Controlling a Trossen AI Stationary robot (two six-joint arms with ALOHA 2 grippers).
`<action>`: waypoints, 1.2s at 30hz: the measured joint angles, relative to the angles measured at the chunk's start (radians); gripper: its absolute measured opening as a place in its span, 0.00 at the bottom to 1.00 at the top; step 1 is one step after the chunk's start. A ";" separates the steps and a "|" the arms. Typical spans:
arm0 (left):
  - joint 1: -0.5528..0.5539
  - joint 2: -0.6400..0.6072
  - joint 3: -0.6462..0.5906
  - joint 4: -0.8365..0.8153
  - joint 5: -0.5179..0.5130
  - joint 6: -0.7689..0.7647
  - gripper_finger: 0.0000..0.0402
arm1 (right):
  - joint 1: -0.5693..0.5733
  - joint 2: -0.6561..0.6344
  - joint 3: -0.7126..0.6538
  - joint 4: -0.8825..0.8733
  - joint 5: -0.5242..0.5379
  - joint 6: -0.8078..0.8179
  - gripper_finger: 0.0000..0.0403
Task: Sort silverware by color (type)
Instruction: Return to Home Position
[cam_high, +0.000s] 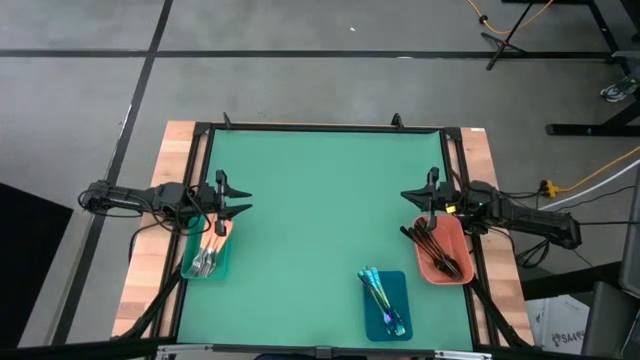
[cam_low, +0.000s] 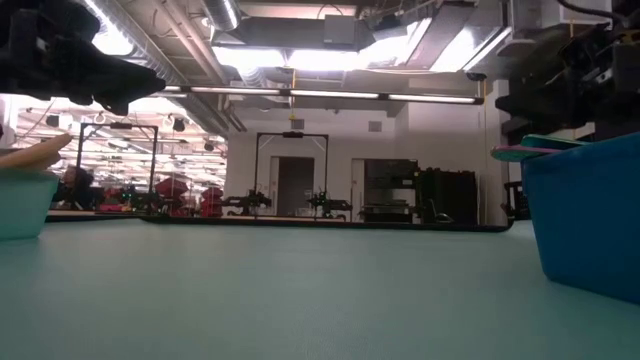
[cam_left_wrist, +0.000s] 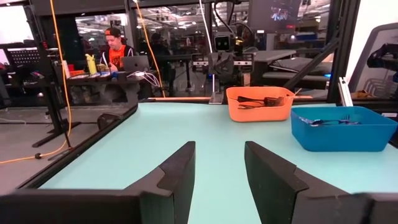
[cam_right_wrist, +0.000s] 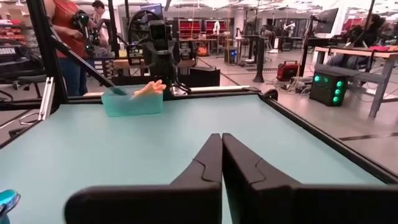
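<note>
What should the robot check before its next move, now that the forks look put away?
1. The left tool, at the mat's left edge, open and empty: ok.
2. The right tool, at the mat's right edge, shut on nothing: ok.
3. The silver utensils with orange handles in the teal rectangular tray: ok.
4. The black forks in the salmon-red tray, the shiny blue-teal forks in the blue tray: ok.
5. No silverware loose on the green table mat: ok.
6. Every piece counted: cannot tell.
</note>
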 joint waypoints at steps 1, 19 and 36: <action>0.000 0.000 0.000 0.000 0.000 0.004 0.33 | 0.000 0.002 0.000 0.000 0.000 -0.002 0.00; 0.000 0.000 0.000 0.000 0.006 0.020 0.33 | 0.000 0.004 0.000 -0.008 0.059 -0.024 0.00; 0.000 0.000 0.000 0.000 0.006 0.020 0.33 | 0.000 0.004 0.000 -0.010 0.059 -0.024 0.00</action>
